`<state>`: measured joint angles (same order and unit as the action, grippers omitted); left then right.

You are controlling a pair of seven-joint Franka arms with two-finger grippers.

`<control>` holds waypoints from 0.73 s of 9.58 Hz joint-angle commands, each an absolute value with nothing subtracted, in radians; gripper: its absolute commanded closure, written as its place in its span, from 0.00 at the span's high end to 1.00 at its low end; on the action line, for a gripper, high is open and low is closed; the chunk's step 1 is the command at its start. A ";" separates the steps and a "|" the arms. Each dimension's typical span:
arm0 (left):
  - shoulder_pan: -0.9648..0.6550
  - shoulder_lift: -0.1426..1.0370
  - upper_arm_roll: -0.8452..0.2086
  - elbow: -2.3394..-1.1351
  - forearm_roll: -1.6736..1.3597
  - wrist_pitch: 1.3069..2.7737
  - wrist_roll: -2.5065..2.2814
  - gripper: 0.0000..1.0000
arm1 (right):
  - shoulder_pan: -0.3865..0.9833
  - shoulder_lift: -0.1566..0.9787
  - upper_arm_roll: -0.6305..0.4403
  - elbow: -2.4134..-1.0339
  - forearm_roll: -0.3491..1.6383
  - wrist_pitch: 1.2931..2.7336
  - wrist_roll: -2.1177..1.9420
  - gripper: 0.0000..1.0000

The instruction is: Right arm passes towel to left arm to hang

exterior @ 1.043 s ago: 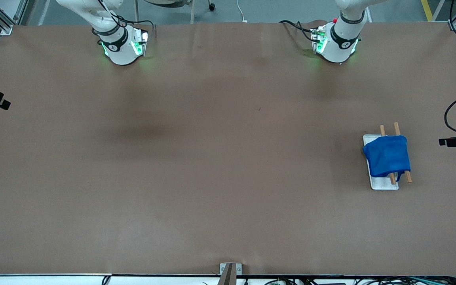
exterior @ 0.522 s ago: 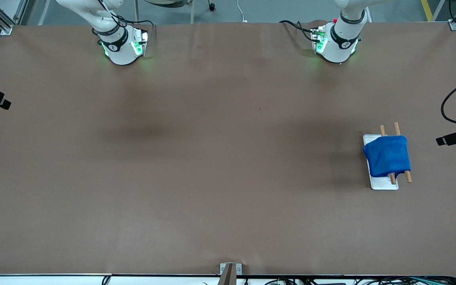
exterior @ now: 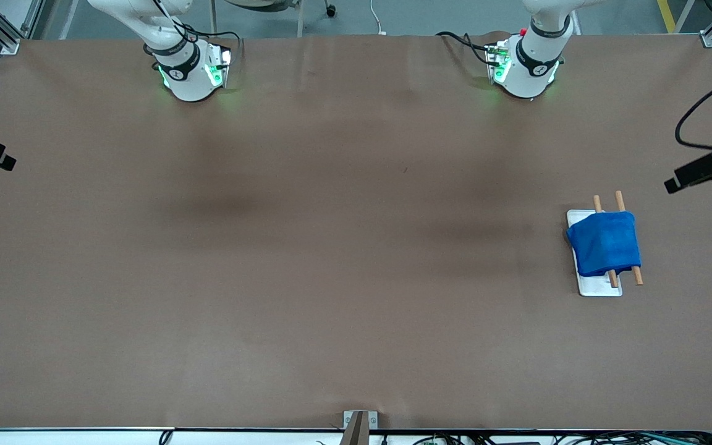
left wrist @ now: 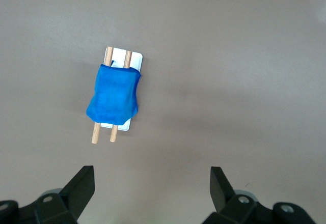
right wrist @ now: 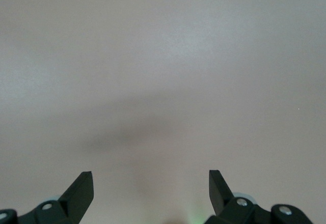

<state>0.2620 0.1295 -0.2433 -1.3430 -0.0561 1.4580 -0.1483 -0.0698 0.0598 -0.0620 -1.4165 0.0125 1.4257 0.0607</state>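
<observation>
**Towel draped on the rack, both grippers high and empty**

The towel (exterior: 604,243) hangs over two wooden rods (exterior: 619,202) of a small rack with a white base (exterior: 600,287), toward the left arm's end of the brown table (exterior: 306,247). It covers the middle of both rods, whose ends stick out on either side of the cloth (a dark blue edge dangles at the end nearer the front camera).

The left gripper (left wrist: 152,183) hovers high over the table with its two fingers spread wide and nothing between them. The towel (left wrist: 114,95) lies below it and off to one side of the gap between the fingers, well apart from both fingertips (left wrist: 84,175).

The right gripper (right wrist: 151,183) is likewise spread wide and holds nothing, hanging over bare table with only a soft shadow beneath. The right arm (exterior: 173,49) and left arm (exterior: 535,43) show only their grippers, at the left and right edges of the front view respectively.
</observation>
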 commanded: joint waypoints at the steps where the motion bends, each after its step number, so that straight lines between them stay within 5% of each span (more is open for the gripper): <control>1: 0.250 0.060 -0.264 -1.399 -0.028 1.445 -0.100 1.00 | -0.072 0.061 -0.063 -1.407 0.009 1.414 0.051 1.00; 7: 0.026 -0.110 -0.146 -1.638 0.002 1.508 -0.094 1.00 | -0.072 0.060 -0.066 -1.407 -0.003 1.416 0.046 1.00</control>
